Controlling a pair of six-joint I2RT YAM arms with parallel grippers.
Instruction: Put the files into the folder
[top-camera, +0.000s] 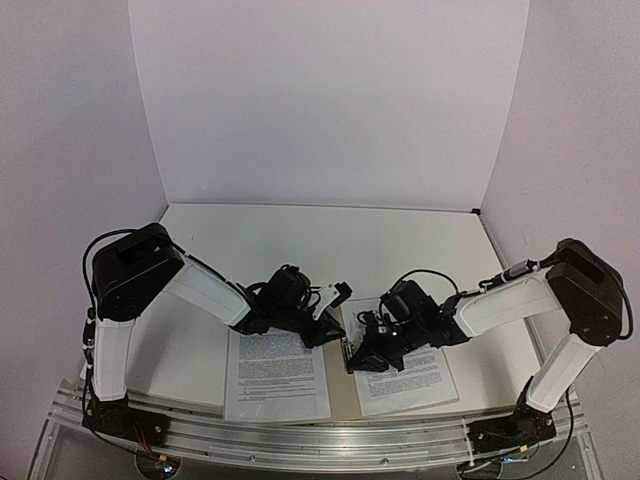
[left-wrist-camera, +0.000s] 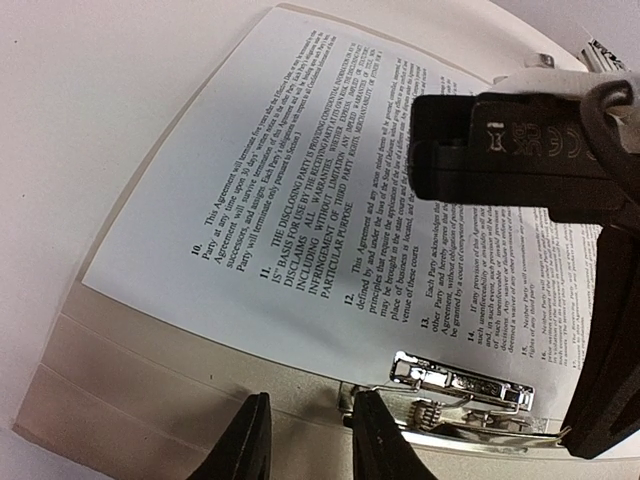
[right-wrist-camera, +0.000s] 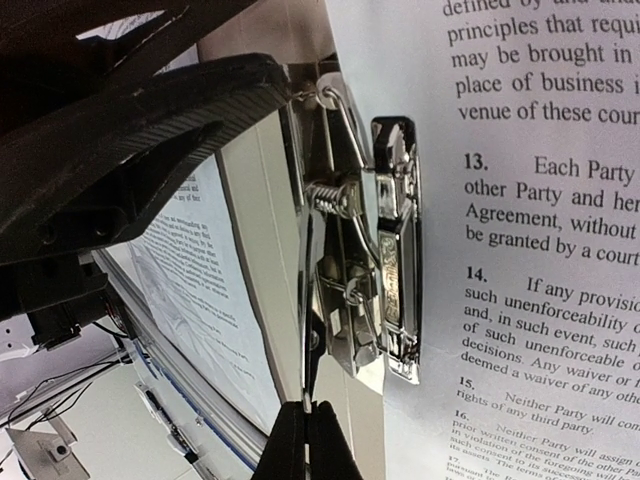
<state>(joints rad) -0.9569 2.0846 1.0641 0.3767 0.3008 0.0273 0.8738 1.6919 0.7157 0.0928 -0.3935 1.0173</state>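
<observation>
**Overhead view.** You see the folder (top-camera: 338, 392) lying open and flat at the near edge of the table (top-camera: 300, 240). One of the files rests on each half, the left sheet (top-camera: 275, 375) and the right sheet (top-camera: 405, 378), with a strip of bare tan card between them. Both arms reach inward and meet over that strip.

**Left wrist view.** The left gripper (left-wrist-camera: 310, 412) is over bare card just beside the chrome metal fastener (left-wrist-camera: 462, 385). Its fingers are partly spread, with nothing between them. One finger (left-wrist-camera: 380, 435) sits right against the fastener's wire end, but you cannot tell whether it touches.

**Right wrist view.** The fastener lies along the inner edge of the right sheet, by its numbered clauses. The right gripper (right-wrist-camera: 305, 425) has its fingers pressed together at the foot of a thin metal edge of the fastener. You cannot tell whether that edge is caught between them.
</observation>
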